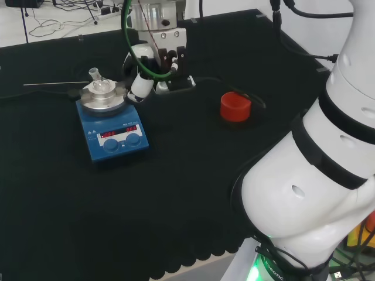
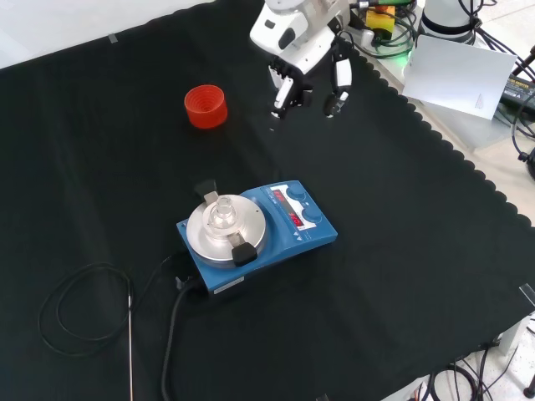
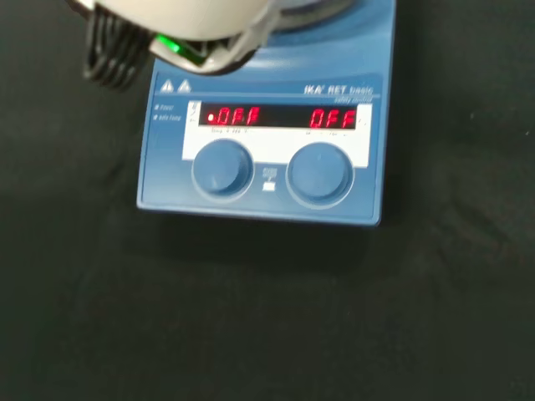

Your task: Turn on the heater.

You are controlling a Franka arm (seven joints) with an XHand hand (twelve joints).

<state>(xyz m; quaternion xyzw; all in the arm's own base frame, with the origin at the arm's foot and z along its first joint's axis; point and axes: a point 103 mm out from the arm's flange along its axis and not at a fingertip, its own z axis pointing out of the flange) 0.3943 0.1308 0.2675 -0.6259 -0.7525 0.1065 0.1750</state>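
Hovering above the worktop (image 2: 401, 276), the hand (image 2: 309, 71) hangs clear of the blue heater (image 2: 288, 234), fingers relaxed and holding nothing.
In the front view the heater sits mid-cloth with a small glass flask (image 2: 221, 215) on its round plate; a red ribbed ring (image 2: 206, 106) stands apart, to the hand's right from the robot's side.

heater (image 2: 276, 230): we see a blue body, a silver round top plate, a white panel strip with red lit figures, and two blue knobs (image 3: 222, 167)
flask (image 2: 222, 213): we see clear glass
ribbed ring (image 2: 206, 105): we see plain red
tabletop (image 2: 401, 284): we see black cloth with a scalloped edge
robot hand (image 2: 288, 52): we see white and black
cable (image 2: 167, 351): we see black
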